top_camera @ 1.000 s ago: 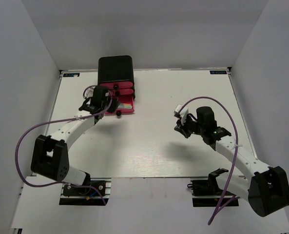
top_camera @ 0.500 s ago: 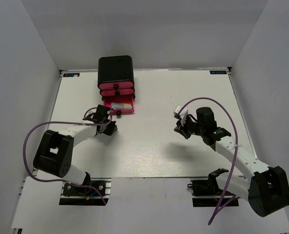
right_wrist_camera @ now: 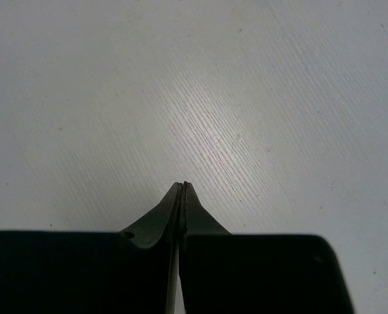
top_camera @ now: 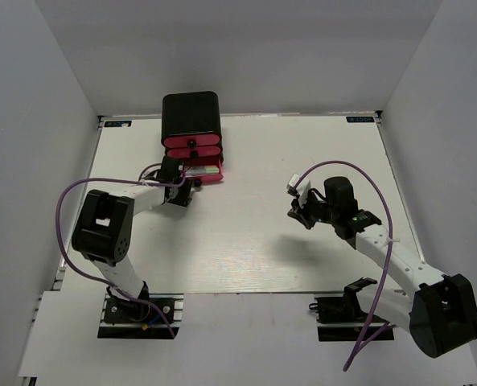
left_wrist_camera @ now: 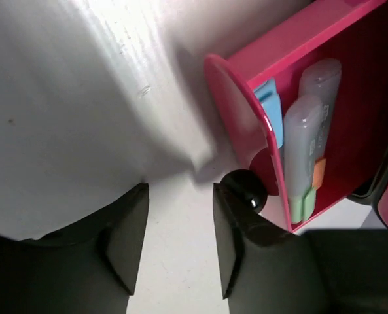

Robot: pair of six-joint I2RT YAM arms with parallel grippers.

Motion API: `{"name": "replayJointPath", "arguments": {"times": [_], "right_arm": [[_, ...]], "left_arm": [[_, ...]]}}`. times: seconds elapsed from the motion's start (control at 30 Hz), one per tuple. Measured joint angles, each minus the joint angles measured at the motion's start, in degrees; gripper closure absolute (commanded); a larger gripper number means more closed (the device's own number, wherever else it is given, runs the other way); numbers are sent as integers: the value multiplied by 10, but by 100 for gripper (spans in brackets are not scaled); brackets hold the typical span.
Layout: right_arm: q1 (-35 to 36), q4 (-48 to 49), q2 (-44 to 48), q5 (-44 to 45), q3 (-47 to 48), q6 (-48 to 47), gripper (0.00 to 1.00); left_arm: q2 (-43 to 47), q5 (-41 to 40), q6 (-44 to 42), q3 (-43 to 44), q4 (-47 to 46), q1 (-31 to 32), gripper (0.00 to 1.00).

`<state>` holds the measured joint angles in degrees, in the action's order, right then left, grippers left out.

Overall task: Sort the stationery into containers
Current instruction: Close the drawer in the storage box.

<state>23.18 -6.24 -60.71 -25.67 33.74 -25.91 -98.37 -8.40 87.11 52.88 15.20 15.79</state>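
Note:
The containers are three pink drawers (top_camera: 191, 145) in a glossy black cabinet (top_camera: 191, 115) at the back left. The bottom drawer (top_camera: 207, 171) stands pulled out. In the left wrist view its pink front (left_wrist_camera: 238, 127) shows stationery behind it: a light blue stick (left_wrist_camera: 270, 110), two clear-capped markers (left_wrist_camera: 301, 140) with green and orange ends. My left gripper (left_wrist_camera: 180, 191) is open and empty, low over the table just in front of that drawer, its right finger beside the black knob (left_wrist_camera: 247, 189). My right gripper (right_wrist_camera: 182, 188) is shut and empty over bare table right of centre (top_camera: 296, 211).
White walls close in the table (top_camera: 246, 233) on three sides. A purple cable loops over each arm. No loose stationery shows on the table in the top view.
My left gripper came away from over the open drawer, dropped to the table in front of it and opened its jaws beside the knob. The right arm has stayed still.

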Motion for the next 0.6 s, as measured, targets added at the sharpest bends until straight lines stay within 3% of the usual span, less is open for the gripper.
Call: {"name": "replayJointPath", "arguments": {"times": [0.6], "right_arm": [[-4, 0, -5, 2, 0, -2, 100]], "left_arm": [[-64, 12, 43, 56, -71, -28, 25]]}}
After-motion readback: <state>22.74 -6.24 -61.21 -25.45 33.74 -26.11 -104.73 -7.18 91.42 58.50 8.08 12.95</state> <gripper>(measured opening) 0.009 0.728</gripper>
